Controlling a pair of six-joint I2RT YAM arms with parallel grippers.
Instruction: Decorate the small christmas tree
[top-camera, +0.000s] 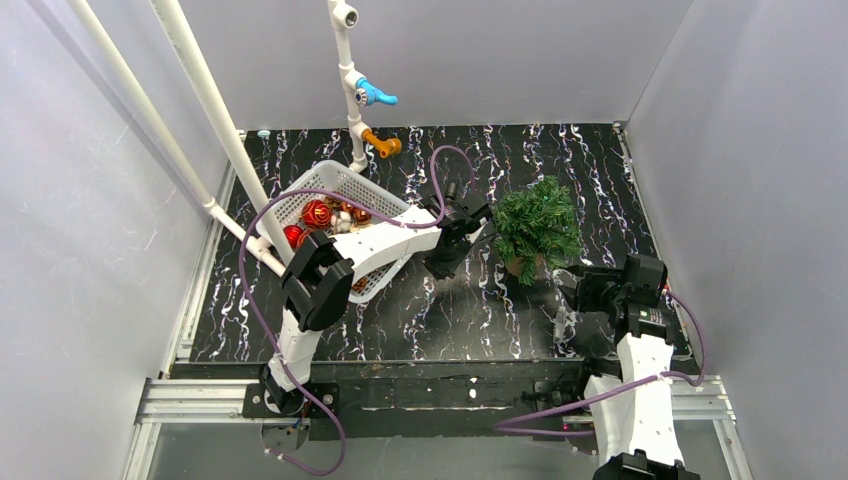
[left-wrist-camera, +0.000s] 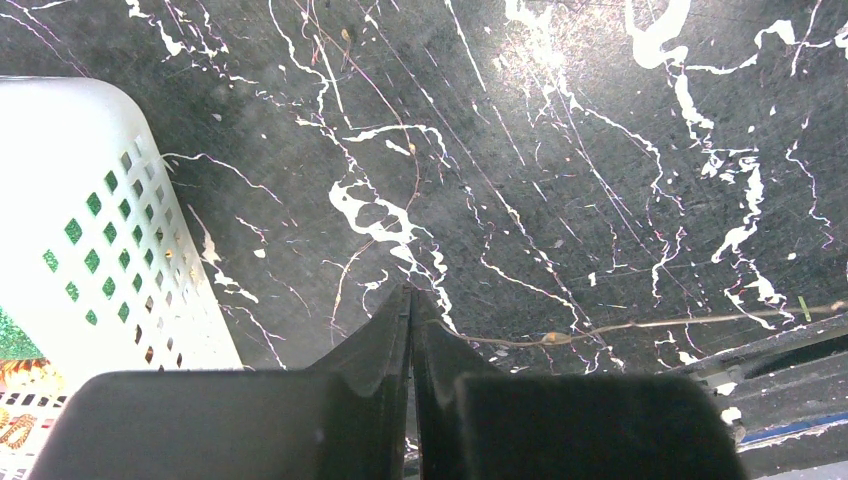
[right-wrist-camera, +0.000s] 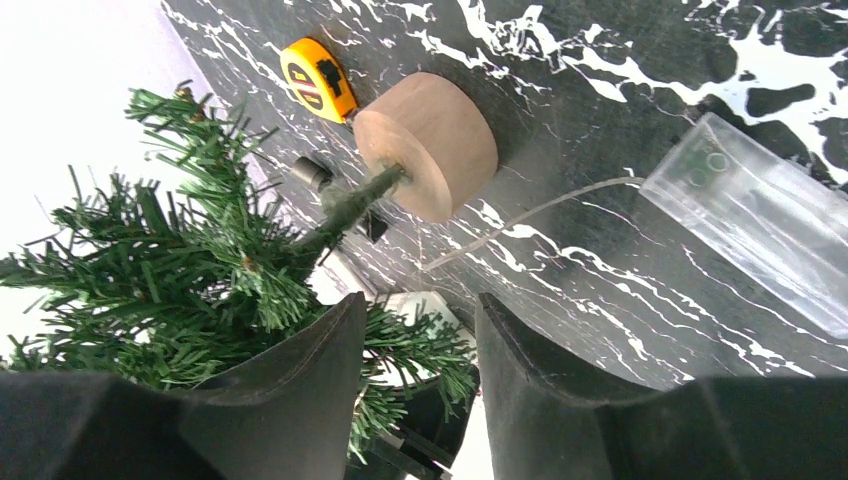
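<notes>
My right gripper (right-wrist-camera: 420, 305) stood with its jaws apart and nothing between them, just beside the lower branches of the small christmas tree (right-wrist-camera: 200, 260). The tree stood upright on its wooden base (right-wrist-camera: 435, 140), right of centre on the table (top-camera: 480, 310). My left gripper (left-wrist-camera: 412, 292) was clenched tight beside the white basket (left-wrist-camera: 80, 200); a thin wire (left-wrist-camera: 640, 322) ran past its tips, and I could not tell whether it was pinched. I judged the tree light and easily tipped, its needles soft and springy, so the stiff trunk just above the base looked the surest hold. I counted one tree, one basket, at least three red baubles (top-camera: 317, 212), one clear box (right-wrist-camera: 760, 225) and one tape measure (right-wrist-camera: 318, 78).
</notes>
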